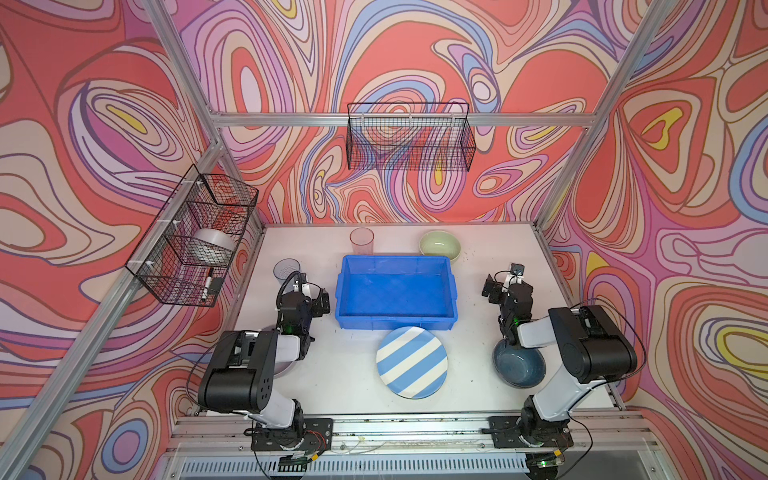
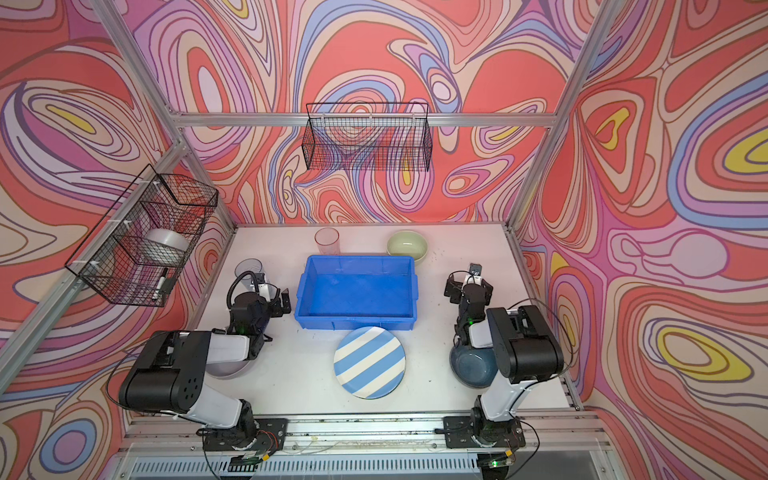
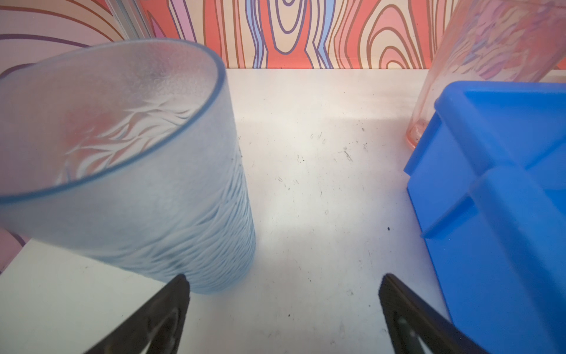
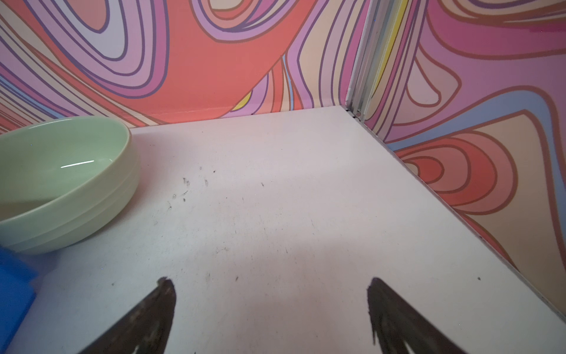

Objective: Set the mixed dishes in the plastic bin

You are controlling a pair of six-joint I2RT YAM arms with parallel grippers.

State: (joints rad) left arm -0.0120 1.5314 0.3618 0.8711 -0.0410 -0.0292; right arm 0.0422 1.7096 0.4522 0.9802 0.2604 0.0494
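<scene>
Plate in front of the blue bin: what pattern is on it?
The plate has broad diagonal light-blue and white stripes, seen best in a top view.

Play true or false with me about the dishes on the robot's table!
The blue bin is empty. True.
The striped plate lies inside the bin. False: it lies on the table in front of it.
The left tool holds the blue tumbler. False: it is open and empty, the tumbler beside it.
The green bowl sits behind the bin. True.
The pink tumbler lies tipped over. False: it stands upright.
</scene>
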